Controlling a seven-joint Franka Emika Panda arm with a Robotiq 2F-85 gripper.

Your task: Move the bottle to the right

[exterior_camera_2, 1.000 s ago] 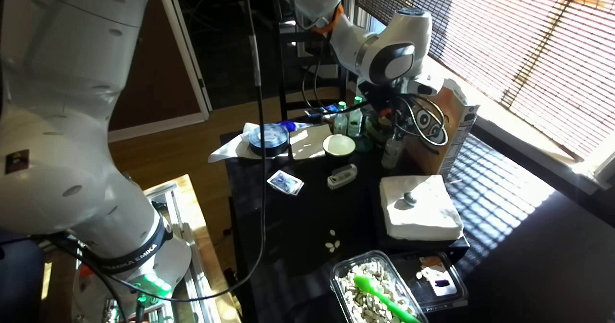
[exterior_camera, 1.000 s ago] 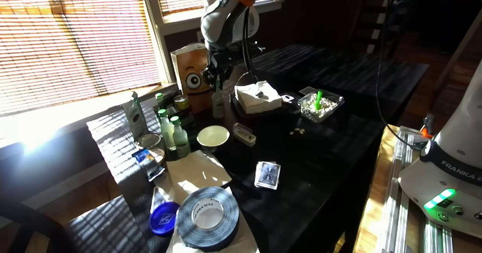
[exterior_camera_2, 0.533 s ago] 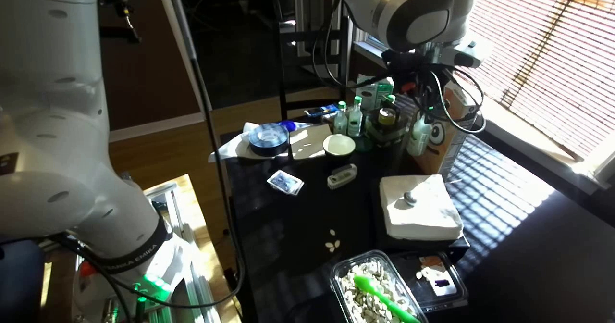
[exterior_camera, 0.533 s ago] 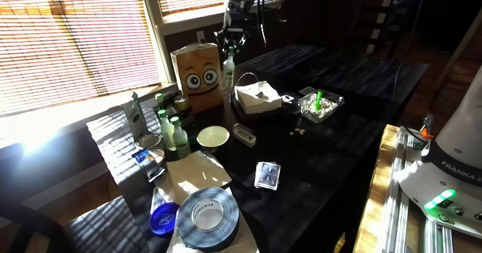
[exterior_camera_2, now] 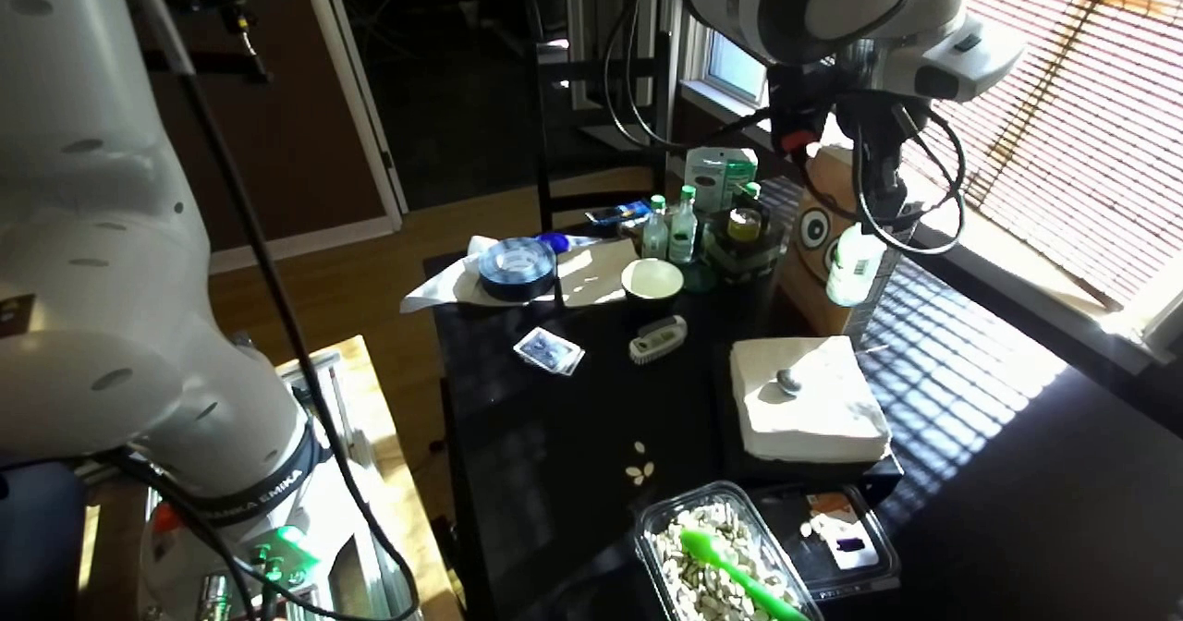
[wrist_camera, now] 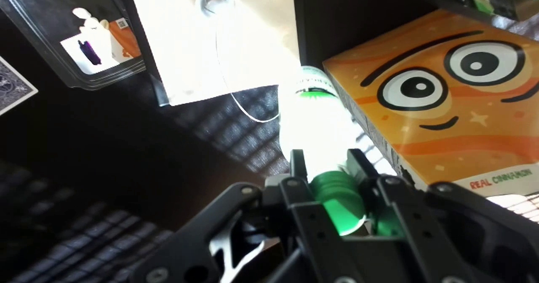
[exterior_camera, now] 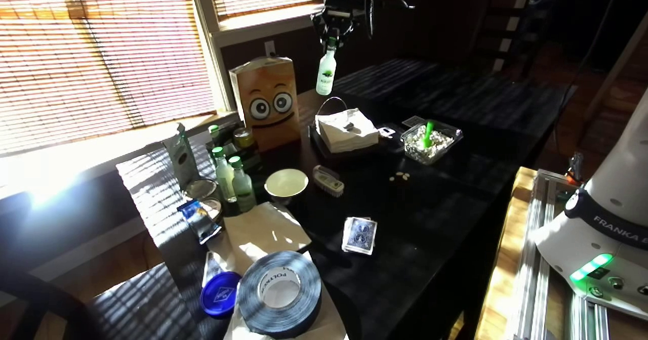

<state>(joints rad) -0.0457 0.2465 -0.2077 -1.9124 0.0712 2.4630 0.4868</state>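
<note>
The bottle is small and slim, with a pale green-and-white body and a green cap. It hangs in the air from my gripper (exterior_camera: 332, 42). The bottle shows in both exterior views (exterior_camera: 326, 73) (exterior_camera_2: 852, 268), slightly tilted, beside the cardboard box with the face. In the wrist view my gripper (wrist_camera: 327, 163) is shut on the bottle's neck just below the cap, one finger on each side. The bottle's body (wrist_camera: 313, 123) is washed out by sunlight and points away from me, between the white napkin stack and the box.
The brown cardboard box (exterior_camera: 271, 107) stands next to the held bottle. A white napkin stack (exterior_camera: 348, 132) with a small gray object on top lies in front. Two green-capped bottles (exterior_camera: 243, 185), a bowl (exterior_camera: 286, 183), a brush (exterior_camera_2: 658, 339) and a clear container (exterior_camera_2: 730, 547) stand on the dark table.
My gripper has risen with the bottle from low in front of the box. In both exterior views it has moved right and past the box's side.
</note>
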